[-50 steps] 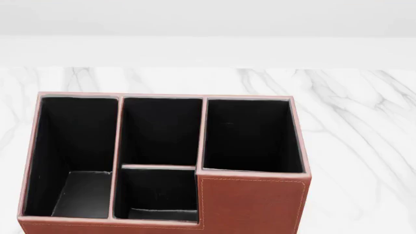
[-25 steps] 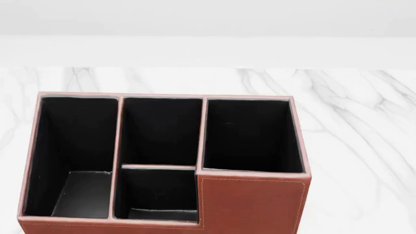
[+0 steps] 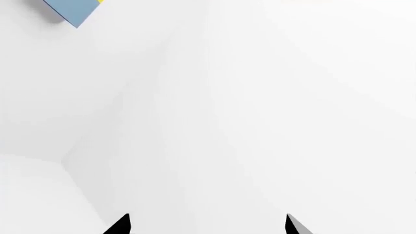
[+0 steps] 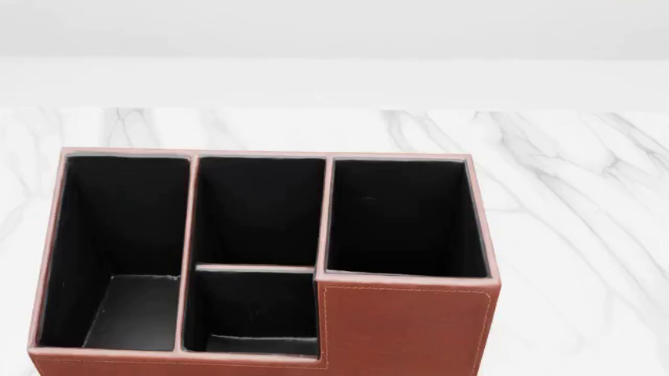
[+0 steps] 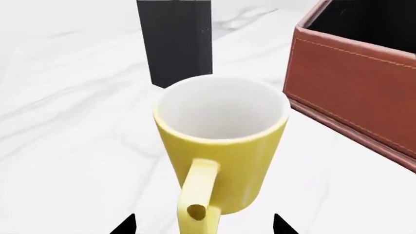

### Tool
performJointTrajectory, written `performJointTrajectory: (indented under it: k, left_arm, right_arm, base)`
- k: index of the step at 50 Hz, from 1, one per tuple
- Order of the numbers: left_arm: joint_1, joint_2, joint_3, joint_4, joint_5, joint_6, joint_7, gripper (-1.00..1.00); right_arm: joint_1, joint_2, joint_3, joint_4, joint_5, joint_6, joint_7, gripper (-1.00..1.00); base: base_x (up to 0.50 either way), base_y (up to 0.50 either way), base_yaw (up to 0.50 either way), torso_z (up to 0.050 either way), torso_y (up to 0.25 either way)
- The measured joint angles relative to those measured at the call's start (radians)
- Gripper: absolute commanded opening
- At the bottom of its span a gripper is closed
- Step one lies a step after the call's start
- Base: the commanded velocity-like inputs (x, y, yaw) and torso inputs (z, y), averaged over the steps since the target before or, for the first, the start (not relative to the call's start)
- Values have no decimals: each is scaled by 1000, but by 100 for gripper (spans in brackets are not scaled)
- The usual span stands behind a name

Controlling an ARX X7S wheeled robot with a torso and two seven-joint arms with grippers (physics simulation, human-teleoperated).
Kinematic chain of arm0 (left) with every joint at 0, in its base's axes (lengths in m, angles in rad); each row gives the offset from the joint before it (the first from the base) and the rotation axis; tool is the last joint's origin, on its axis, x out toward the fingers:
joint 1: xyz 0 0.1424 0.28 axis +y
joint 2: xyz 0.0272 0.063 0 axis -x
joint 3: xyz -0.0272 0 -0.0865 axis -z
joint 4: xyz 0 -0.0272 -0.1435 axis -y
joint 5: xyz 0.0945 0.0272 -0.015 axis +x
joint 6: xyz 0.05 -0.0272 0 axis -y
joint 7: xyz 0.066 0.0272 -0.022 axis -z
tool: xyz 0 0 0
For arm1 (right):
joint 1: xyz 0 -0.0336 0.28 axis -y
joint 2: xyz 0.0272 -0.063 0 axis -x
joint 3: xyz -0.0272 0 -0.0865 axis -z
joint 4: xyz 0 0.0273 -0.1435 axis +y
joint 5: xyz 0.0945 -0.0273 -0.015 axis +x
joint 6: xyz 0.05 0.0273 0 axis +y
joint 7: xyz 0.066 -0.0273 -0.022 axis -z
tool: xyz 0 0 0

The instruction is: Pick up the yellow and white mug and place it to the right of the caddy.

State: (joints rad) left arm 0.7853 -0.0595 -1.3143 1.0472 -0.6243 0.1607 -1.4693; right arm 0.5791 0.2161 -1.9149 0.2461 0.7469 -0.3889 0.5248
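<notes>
In the left wrist view, the left hand (image 3: 204,225) shows only two dark fingertips at the bottom edge, spread apart with nothing between them; beyond is blank white, with a blue and yellow corner (image 3: 71,9) at the upper left that cannot be identified. In the head view, the caddy (image 4: 403,329) fills the lower centre on the marble counter (image 4: 585,204), its black compartments empty; bare counter lies on its right side, and neither hand nor mug is visible. In the right wrist view, the yellow and white mug (image 5: 221,146) stands upright at centre, handle toward the camera, with the right hand (image 5: 202,225) spread just short of it. A good grasp likely means closing around the handle or body squarely. The black book (image 5: 175,41) stands close behind the mug, and the caddy's wall at the upper right is near enough to clip.
</notes>
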Motion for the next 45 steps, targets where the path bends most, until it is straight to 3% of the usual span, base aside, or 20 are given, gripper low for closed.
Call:
performJointTrajectory:
  k: [13, 14, 45]
  left_arm:
    - [0, -7, 4, 0, 4, -2, -3, 100]
    - [0, -8, 4, 0, 4, -2, -3, 100]
    - [0, -23, 16, 0, 11, -9, -14, 100]
  right_arm:
    - [-1, -21, 4, 33, 5, 9, -29, 100]
    - [-1, -22, 4, 34, 5, 10, -31, -100]
    - [-4, -13, 15, 21, 0, 21, -23, -100]
  base:
    - [0, 0, 0, 0, 0]
    - [0, 0, 0, 0, 0]
    - [0, 0, 0, 0, 0]
